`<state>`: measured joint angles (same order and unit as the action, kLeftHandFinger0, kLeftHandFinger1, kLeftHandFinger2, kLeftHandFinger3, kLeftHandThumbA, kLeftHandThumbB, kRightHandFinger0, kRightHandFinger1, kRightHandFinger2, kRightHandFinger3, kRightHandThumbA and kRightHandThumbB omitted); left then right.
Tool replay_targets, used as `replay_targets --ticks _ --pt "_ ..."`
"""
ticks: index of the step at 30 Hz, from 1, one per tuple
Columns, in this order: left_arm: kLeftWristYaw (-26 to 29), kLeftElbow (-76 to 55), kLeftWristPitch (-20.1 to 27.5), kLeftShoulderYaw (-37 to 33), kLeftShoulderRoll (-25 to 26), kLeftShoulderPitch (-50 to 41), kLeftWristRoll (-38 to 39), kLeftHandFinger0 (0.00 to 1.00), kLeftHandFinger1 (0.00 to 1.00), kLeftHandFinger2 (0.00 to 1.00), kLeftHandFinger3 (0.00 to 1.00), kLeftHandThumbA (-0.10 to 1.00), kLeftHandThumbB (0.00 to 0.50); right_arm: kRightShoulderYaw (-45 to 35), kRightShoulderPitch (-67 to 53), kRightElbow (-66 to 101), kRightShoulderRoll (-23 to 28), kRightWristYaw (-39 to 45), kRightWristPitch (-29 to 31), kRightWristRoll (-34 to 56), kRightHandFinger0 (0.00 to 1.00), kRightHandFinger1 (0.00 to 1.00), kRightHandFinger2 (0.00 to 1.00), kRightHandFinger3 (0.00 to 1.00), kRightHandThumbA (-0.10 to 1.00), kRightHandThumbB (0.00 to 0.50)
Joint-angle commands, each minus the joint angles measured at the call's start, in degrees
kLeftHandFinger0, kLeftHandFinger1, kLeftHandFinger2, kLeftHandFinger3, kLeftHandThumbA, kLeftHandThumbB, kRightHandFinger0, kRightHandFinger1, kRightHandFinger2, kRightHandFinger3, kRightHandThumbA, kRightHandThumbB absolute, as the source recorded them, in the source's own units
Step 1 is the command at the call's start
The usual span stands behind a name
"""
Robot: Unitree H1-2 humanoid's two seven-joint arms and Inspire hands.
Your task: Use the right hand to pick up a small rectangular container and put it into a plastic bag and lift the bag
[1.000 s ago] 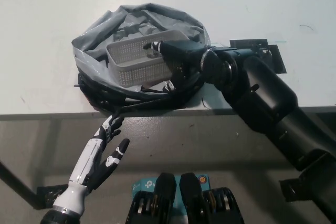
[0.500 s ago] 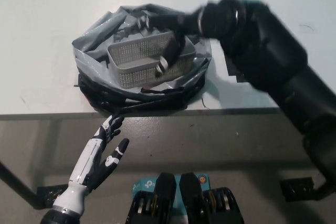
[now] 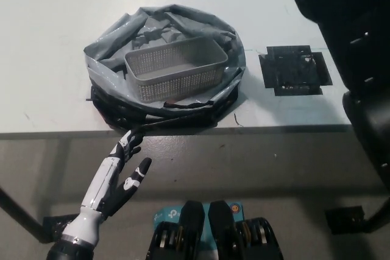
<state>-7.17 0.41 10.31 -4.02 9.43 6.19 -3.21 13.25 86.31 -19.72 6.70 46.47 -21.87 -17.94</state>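
Sitting in 1 bag (image 3: 103, 59): 1 container (image 3: 177, 74); left hand (image 3: 119, 178) released, right hand's state unclear.

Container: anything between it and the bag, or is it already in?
Nothing visible. The perforated grey container already sits inside the open grey plastic bag on the table. No hand touches it; left hand rests open below the table edge.

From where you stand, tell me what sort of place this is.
Probably a lab or test workbench, not a home. A plain white table holds only a grey plastic bag with a perforated container in it, and a black square marker taped to the surface. The left robot hand rests below the table edge.
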Motion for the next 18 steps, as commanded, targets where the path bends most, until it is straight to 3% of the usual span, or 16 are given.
replay_targets --ticks 1,6,7,10,12,13,18 --pt "-1.3 -1.4 1.2 0.2 1.3 1.8 0.8 1.00 1.00 1.00 1.00 0.77 0.218 -2.1 -1.7 6.7 3.6 -8.2 3.6 -1.5 1.00 1.00 1.00 1.00 1.00 0.446" --pt "-1.4 -1.4 1.3 0.2 1.6 1.7 0.5 1.00 1.00 1.00 1.00 0.77 0.221 -1.4 -9.5 10.5 7.5 -9.6 3.5 -3.0 1.00 1.00 1.00 1.00 1.00 0.464" --pt "-1.4 -1.5 1.3 0.0 1.5 1.6 0.3 1.00 1.00 1.00 1.00 0.78 0.230 -1.3 -12.5 11.4 7.9 -9.2 3.2 -2.4 1.00 1.00 1.00 1.00 0.95 0.467" --pt "-1.2 -1.9 0.9 -0.3 0.8 1.1 0.4 1.00 1.00 1.00 1.00 0.77 0.231 -0.6 -17.3 13.1 8.0 -6.8 1.0 0.3 1.00 1.00 1.00 1.00 0.87 0.428" --pt "-1.1 -1.9 0.9 -0.2 0.6 1.1 0.3 1.00 1.00 1.00 1.00 0.76 0.229 1.9 -19.3 13.8 9.1 -5.2 2.4 -0.5 1.00 1.00 1.00 1.00 1.00 0.468" --pt "-1.1 -2.0 0.9 -0.1 0.6 1.1 0.3 1.00 1.00 1.00 1.00 0.76 0.236 3.0 -20.5 14.7 9.6 -4.6 2.6 -1.0 1.00 1.00 1.00 1.00 1.00 0.483" --pt "-1.3 -2.0 0.3 0.4 1.1 1.9 0.8 1.00 1.00 1.00 1.00 0.76 0.241 4.1 -28.1 19.7 12.1 -7.0 2.6 -2.3 1.00 1.00 1.00 1.00 1.00 0.449"
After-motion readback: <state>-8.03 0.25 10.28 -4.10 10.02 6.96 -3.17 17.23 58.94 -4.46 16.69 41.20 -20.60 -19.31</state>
